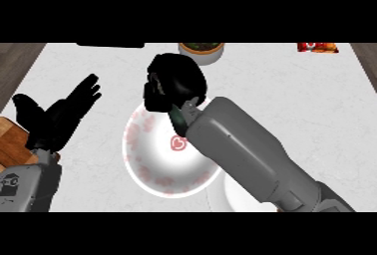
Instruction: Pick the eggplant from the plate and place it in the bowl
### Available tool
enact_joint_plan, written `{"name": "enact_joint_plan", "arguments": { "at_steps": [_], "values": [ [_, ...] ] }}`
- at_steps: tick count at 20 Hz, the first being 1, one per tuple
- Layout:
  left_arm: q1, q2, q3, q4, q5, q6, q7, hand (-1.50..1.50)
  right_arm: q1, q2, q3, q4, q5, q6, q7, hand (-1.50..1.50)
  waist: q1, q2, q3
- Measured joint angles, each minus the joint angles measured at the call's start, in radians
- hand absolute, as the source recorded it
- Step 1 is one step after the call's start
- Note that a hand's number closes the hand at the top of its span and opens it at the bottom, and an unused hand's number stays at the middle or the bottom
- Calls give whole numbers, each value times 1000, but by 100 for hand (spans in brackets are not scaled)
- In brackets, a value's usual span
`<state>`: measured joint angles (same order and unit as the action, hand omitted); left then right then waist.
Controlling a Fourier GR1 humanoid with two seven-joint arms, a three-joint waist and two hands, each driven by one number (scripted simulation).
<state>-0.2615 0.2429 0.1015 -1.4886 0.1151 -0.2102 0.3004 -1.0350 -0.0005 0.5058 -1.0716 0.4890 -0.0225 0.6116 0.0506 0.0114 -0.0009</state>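
My right hand point(174, 84) has its fingers curled round the eggplant point(177, 117), whose dark green end pokes out just beneath them, over the far rim of the bowl point(158, 164). My left hand point(59, 112) rests open, well off to the side. Grasping looks done; the release into the bowl point(239, 196), beneath my hand, remains.

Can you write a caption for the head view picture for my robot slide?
Right hand curled over the dark eggplant above the red-patterned bowl; left hand resting open.
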Motion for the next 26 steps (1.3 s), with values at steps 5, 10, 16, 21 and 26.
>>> {"name": "enact_joint_plan", "arguments": {
  "at_steps": [5,10,16,21,26],
  "values": [
    [-3,-16,-22,3,-20,5,-17,0,6,0,-27,124,-201,-121,-46,-150,25,7,0],
    [-31,-19,-29,3,-19,1,-2,0,-20,0,-10,235,-369,-250,-162,-150,45,12,1],
    [-19,-26,-34,5,-30,5,-12,0,-67,0,40,344,-478,-390,-318,-150,45,10,0],
    [-36,-20,-18,23,-27,7,-6,0,-113,1,46,417,-527,-509,-398,-150,27,7,0],
    [3,-1,16,21,-9,-3,-19,0,-120,-25,-25,468,-519,-570,-467,-150,-13,-3,1]
  ]
}}
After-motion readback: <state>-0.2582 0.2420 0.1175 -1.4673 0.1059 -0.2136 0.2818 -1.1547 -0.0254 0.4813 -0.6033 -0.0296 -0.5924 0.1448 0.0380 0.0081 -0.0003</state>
